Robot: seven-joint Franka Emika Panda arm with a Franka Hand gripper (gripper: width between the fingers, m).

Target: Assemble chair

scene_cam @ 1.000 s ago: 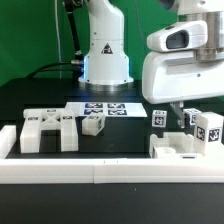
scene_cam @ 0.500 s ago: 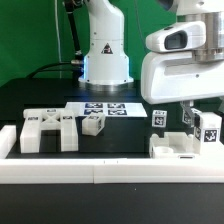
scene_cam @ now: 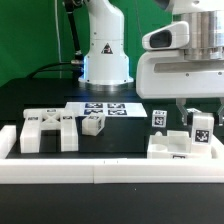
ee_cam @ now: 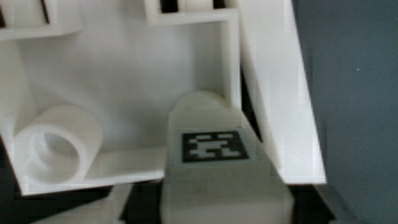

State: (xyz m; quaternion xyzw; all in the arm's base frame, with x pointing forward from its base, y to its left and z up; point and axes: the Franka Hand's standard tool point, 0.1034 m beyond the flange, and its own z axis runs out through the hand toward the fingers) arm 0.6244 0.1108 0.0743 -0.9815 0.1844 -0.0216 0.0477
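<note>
My gripper (scene_cam: 200, 120) hangs at the exterior view's right, shut on a white tagged post (scene_cam: 201, 131) of the chair. The post stands upright just over a flat white chair slab (scene_cam: 172, 150) on the table. In the wrist view the post (ee_cam: 217, 150) fills the middle, its square tag facing the camera. Behind it lies the slab (ee_cam: 125, 90), with a round socket (ee_cam: 63, 150) beside the post. More chair pieces rest apart: a blocky piece (scene_cam: 45, 128), a small cube (scene_cam: 93, 124) and a short tagged post (scene_cam: 159, 118). My fingertips show on either side of the post.
The marker board (scene_cam: 105, 108) lies flat behind the cube. A long white border rail (scene_cam: 90, 175) runs along the table's front edge, with a short upright end (scene_cam: 7, 140) at the exterior view's left. The arm's base (scene_cam: 105, 55) stands at the back.
The jaws have shut on the tagged post. The hand has shifted slightly toward the exterior view's left with the post in it. The slab has turned and shifted with the post, but the other pieces have not moved.
</note>
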